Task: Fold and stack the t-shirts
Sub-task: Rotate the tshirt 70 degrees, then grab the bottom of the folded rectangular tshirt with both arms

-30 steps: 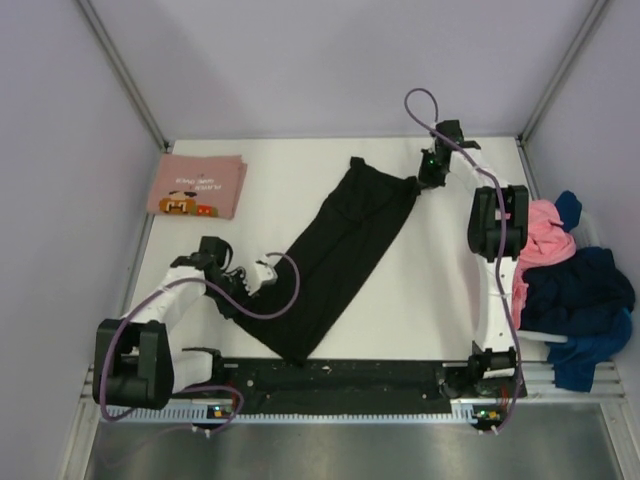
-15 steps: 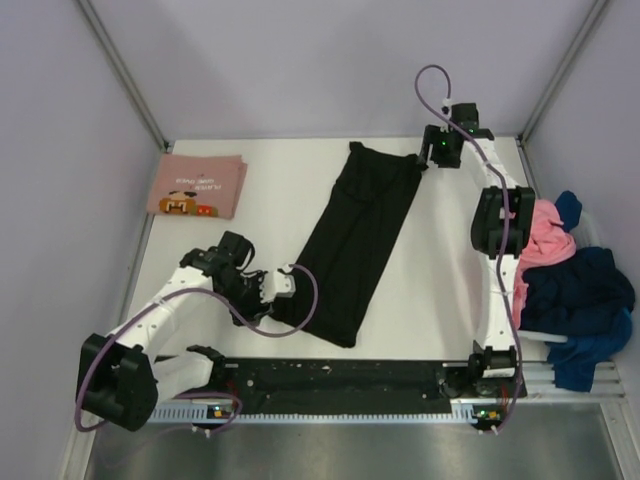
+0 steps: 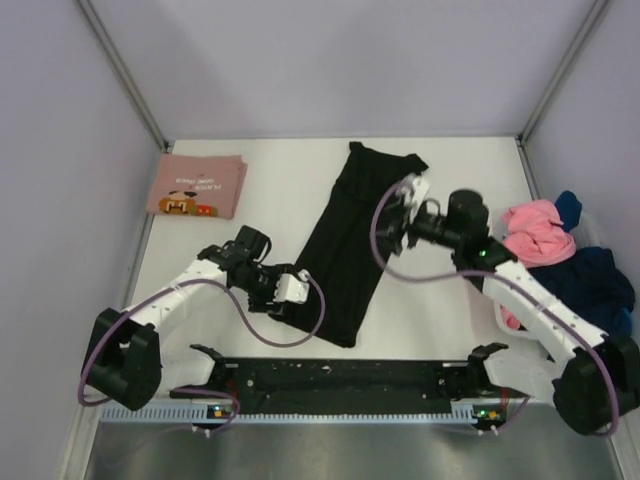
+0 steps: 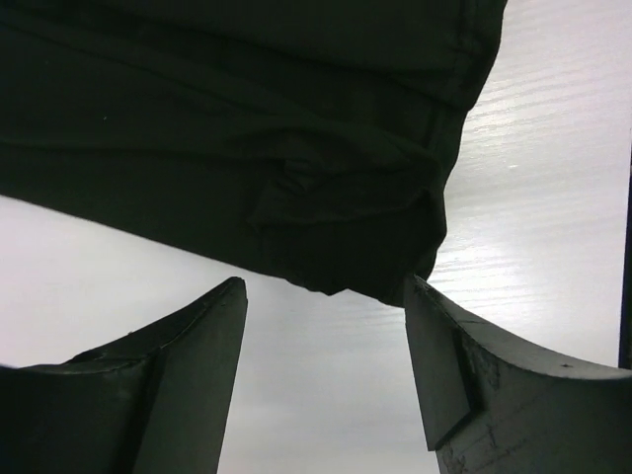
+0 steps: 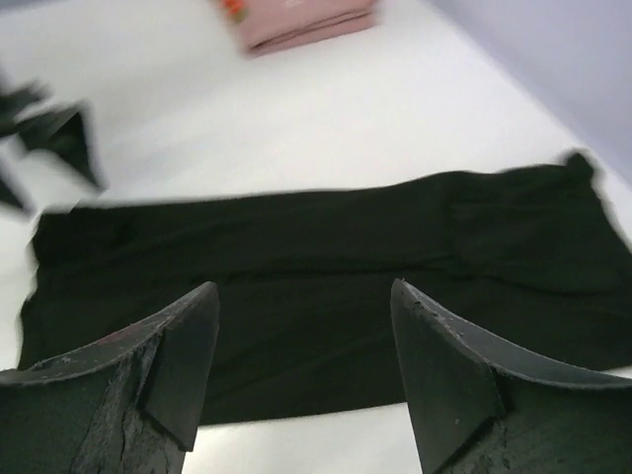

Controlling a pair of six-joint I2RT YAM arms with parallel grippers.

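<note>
Because the black t-shirt (image 3: 355, 240), a long strip across the table (image 3: 270, 170), is limp and light, we would pinch its end corners; left gripper (image 3: 290, 290) and right gripper (image 3: 405, 200) both gape empty.

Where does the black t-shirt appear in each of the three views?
Top external: black t-shirt, a long strip slanting through the centre.
Left wrist: its corner fills the upper frame.
Right wrist: a dark band across the middle.
Shared landmark: folded pink shirt, far left in top external, top edge in right wrist; absent from left wrist.
</note>
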